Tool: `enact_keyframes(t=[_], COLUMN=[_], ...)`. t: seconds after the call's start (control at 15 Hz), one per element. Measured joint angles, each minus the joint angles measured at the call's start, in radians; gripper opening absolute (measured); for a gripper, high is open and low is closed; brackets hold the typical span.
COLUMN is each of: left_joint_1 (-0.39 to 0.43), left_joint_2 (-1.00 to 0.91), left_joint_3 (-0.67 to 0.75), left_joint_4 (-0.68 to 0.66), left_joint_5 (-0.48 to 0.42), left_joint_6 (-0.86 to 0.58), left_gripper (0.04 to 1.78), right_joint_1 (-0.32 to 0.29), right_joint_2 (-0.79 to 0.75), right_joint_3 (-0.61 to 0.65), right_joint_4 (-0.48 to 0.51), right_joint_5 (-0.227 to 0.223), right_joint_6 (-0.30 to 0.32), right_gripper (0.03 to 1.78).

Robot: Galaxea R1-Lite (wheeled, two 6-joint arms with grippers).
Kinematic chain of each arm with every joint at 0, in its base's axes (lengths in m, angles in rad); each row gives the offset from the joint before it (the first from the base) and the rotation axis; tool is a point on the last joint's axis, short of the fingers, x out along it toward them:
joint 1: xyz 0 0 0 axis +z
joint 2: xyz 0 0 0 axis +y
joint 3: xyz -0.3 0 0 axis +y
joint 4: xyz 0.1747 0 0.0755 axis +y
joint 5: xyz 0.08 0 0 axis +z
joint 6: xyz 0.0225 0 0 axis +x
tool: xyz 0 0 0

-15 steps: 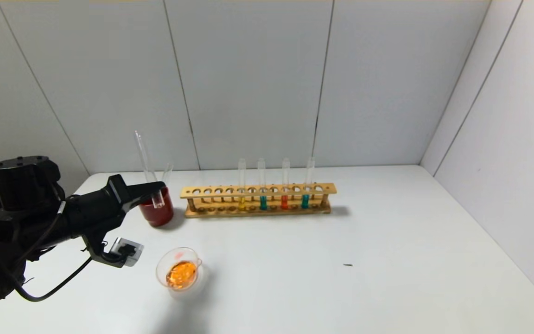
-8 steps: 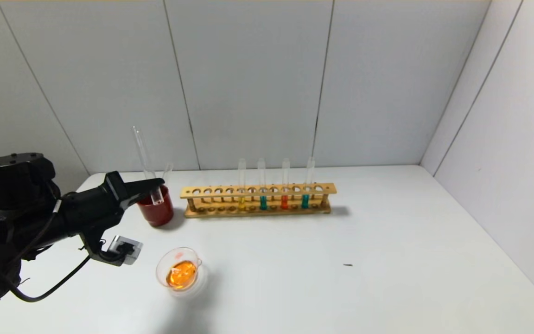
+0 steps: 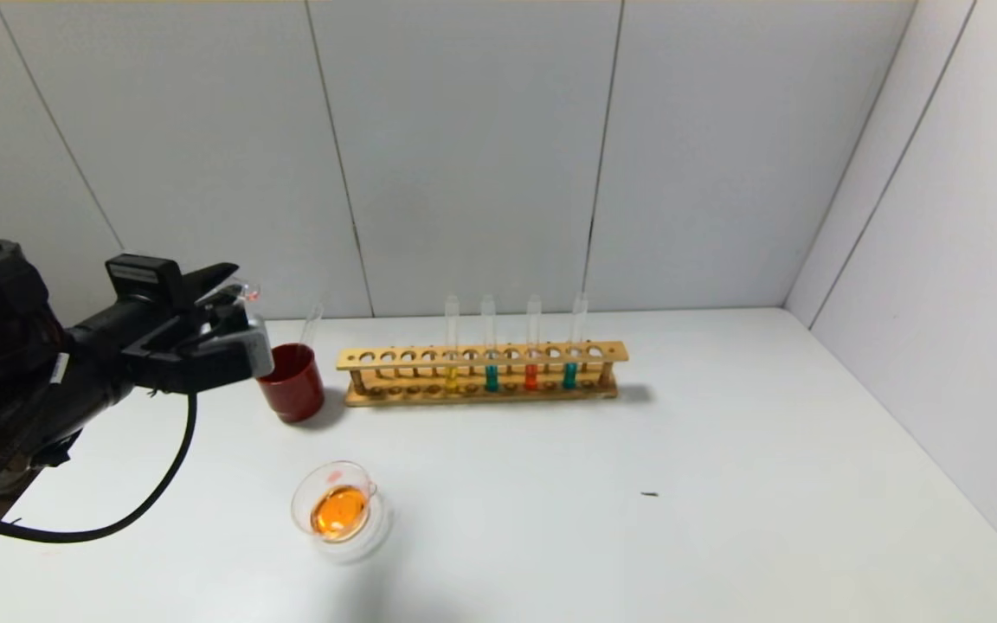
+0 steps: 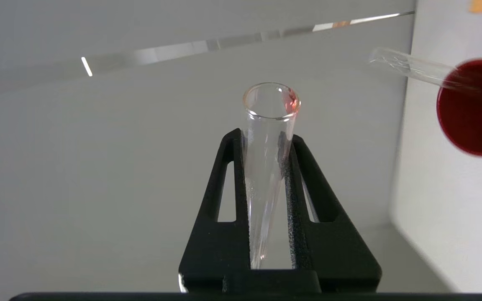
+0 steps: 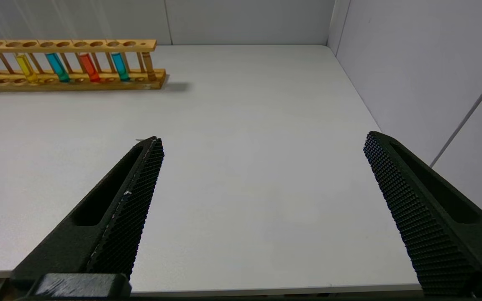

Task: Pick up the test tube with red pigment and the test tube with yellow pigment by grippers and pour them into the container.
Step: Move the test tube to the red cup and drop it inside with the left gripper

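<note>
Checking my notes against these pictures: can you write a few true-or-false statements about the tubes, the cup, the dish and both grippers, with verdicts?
1. The left gripper is clamped on an emptied clear glass test tube. True.
2. The low clear glass dish holds teal liquid. False: orange.
3. The wooden test tube rack holds four tubes. True.
4. The right gripper holds a tube. False: open and empty.
5. A clear tube leans in the dark red cup. True.
</note>
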Motion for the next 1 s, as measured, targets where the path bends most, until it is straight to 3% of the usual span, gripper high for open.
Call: enact_keyframes(t=[0.2, 0.33, 0.73, 1.0], left_joint_1=[-0.046, -0.055, -0.085, -0.087], left_joint_2=[0.016, 0.053, 0.176, 0.257], left_joint_3=[-0.071, -0.109, -0.136, -0.173], left_joint_4=[-0.003, -0.004, -0.004, -0.009], left_joint_5=[0.258, 0.327, 0.325, 0.321], left_joint_6=[-0.343, -0.550, -1.025, -1.176], left_gripper=[0.30, 0.30, 0.30, 0.30], right_joint_1=[0.000, 0.000, 0.000, 0.000], right_joint_2=[0.000, 0.000, 0.000, 0.000], right_joint_3=[0.000, 0.000, 0.000, 0.000], right_joint_4=[0.000, 0.000, 0.000, 0.000], right_joint_5=[0.000, 0.000, 0.000, 0.000], right_joint_6=[0.000, 0.000, 0.000, 0.000], right_gripper=[1.75, 1.75, 1.75, 1.75])
